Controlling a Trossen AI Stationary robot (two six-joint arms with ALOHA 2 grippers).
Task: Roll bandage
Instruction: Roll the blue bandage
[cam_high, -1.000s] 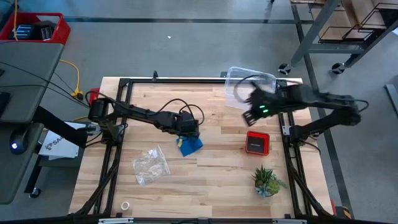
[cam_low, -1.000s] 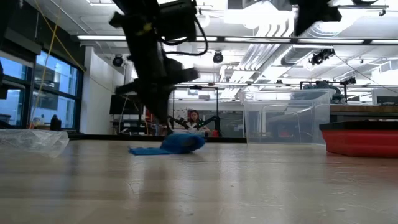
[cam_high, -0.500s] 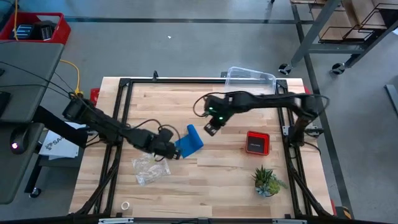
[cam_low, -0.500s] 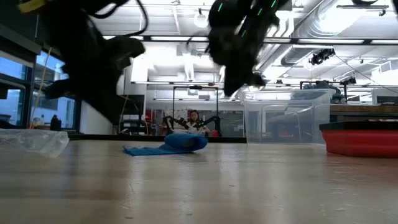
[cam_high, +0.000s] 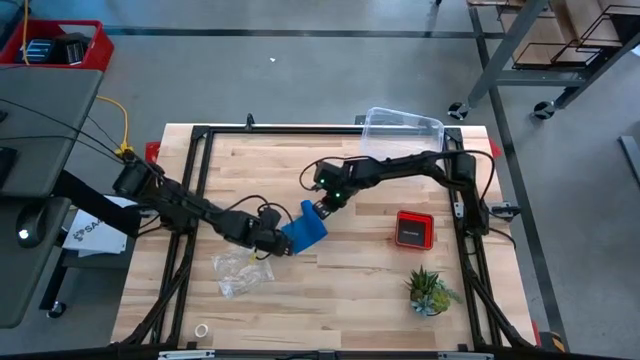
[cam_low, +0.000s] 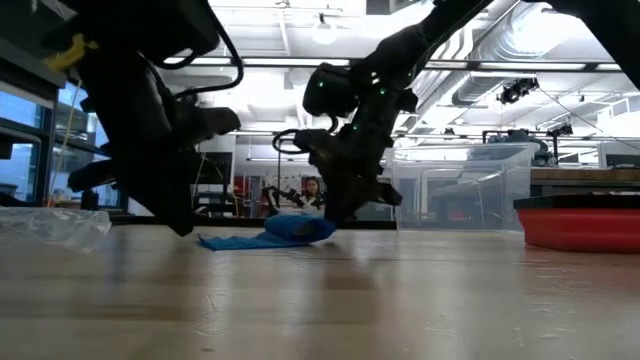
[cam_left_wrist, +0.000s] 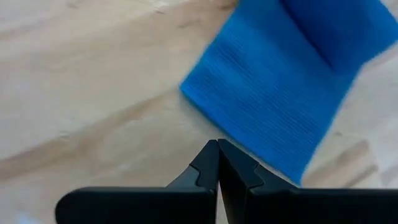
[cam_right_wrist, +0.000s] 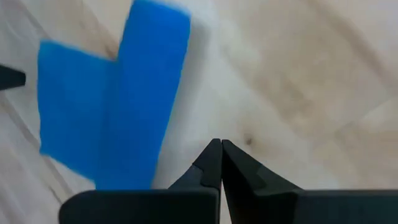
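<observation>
Now that the right claw (cam_high: 318, 209) has swung in from the clear box (cam_high: 400, 130) to the bandage's (cam_high: 304, 228) far edge, both closed claws flank it mid-bench (cam_high: 350, 290) — left claw (cam_high: 274, 243) at its near-left corner. Neither grips it; rolling looks about to start.

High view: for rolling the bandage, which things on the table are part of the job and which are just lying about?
Part of the job:
- bandage, blue, mid-table
- left gripper, shut, at its near-left end
- right gripper, shut, at its far end

Lying about:
- clear box
- plastic bag
- red-and-black device
- small plant
- white ring
</observation>
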